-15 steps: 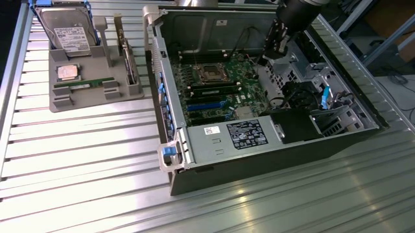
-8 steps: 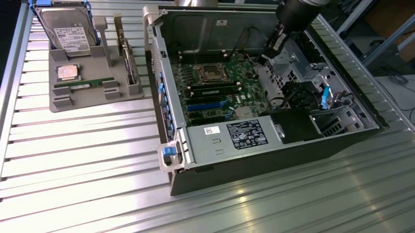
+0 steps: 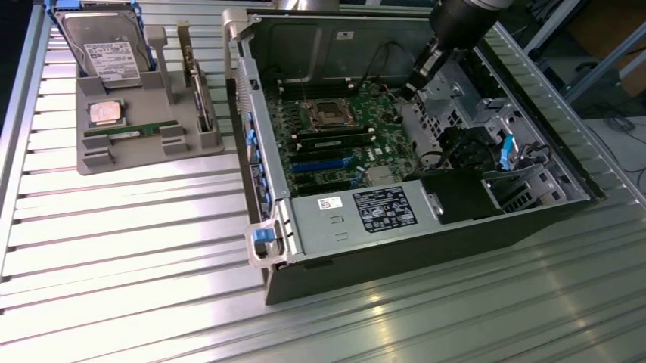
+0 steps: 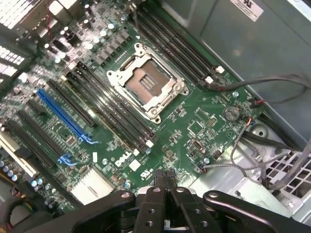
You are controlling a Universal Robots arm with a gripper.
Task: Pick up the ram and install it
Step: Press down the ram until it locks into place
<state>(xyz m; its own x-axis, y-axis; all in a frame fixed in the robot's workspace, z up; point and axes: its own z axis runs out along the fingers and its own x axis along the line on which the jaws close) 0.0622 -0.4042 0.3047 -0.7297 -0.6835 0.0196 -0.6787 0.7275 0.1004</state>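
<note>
Gripper state: the gripper has its two black fingertips pressed together, clenched on nothing; no stick sits between them.
Gripper place: it hangs inside the open computer case, over the motherboard, close to the board's edge by the drive cage.
Ram: one green ram stick lies flat in the grey parts tray, well apart from the gripper, outside the case on the exterior view's left.
Tray neighbours: the processor chip sits just behind the stick; the hard drive stands further back.
Slots: the long black memory slots run beside the empty CPU socket, ahead of the fingertips; in the exterior view one slot seems to carry a module already, though I cannot be sure.
Step in hand, as I judge it: the arm is empty over the board, so the install looks done and the stick in the tray looks like a spare.
Doing it well: take the stick by its long edges near the middle, keep it level, and line its notch with the slot before pressing straight down.
Risk: the loose cables near the fingertips could snag.
</note>
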